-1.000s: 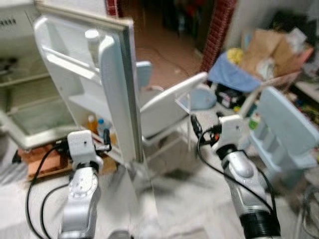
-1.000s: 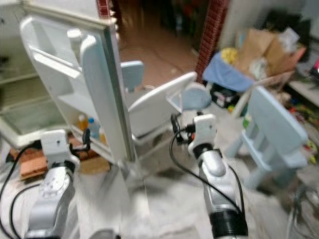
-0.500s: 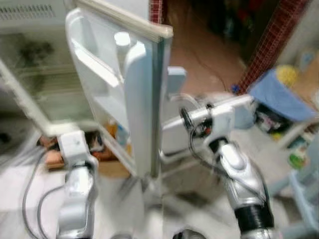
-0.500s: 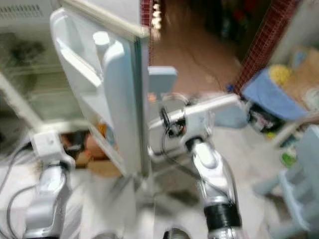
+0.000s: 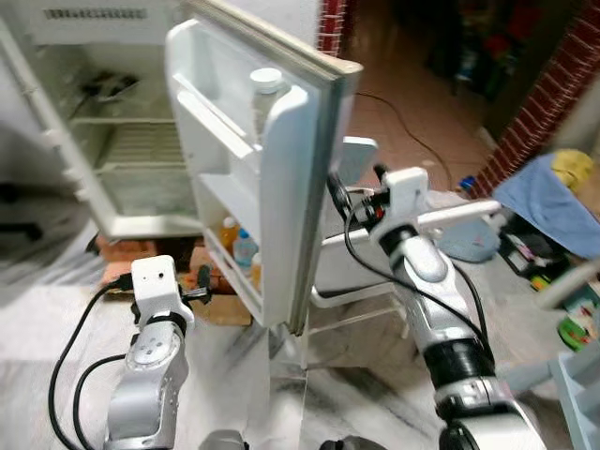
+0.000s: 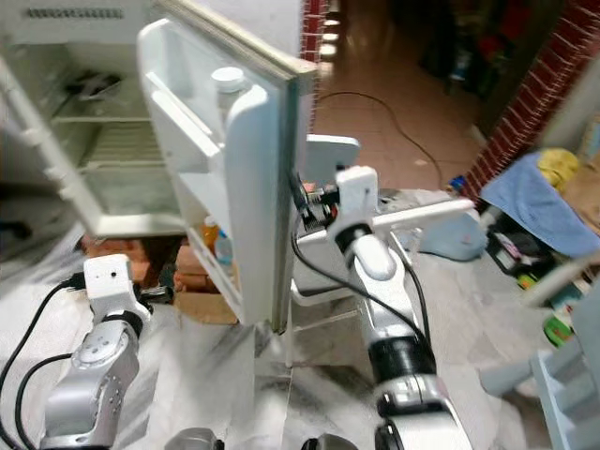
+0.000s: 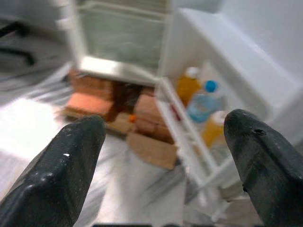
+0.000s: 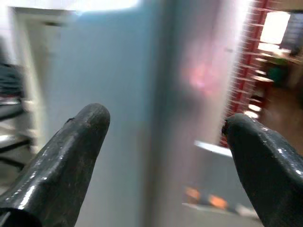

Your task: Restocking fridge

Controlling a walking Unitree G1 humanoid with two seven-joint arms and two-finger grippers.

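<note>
Right gripper (image 8: 156, 142) spread wide, empty, raised just behind the outer face of the fridge door (image 5: 300, 187). Left gripper (image 7: 161, 156) likewise apart, low, facing door-shelf bottles (image 7: 201, 101). Door probably rigid, hinged, smooth; best pushed flat near its free edge.

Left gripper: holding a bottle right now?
No, the left gripper has its fingers spread wide with nothing between them; the bottles sit beyond in the fridge door's lower shelf.

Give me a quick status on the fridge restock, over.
Both end effectors open, holding nothing. Left end effector low, facing the bottles in the bottom door shelf. Right end effector at the outer side of the open fridge door. White chair just behind the door.
</note>
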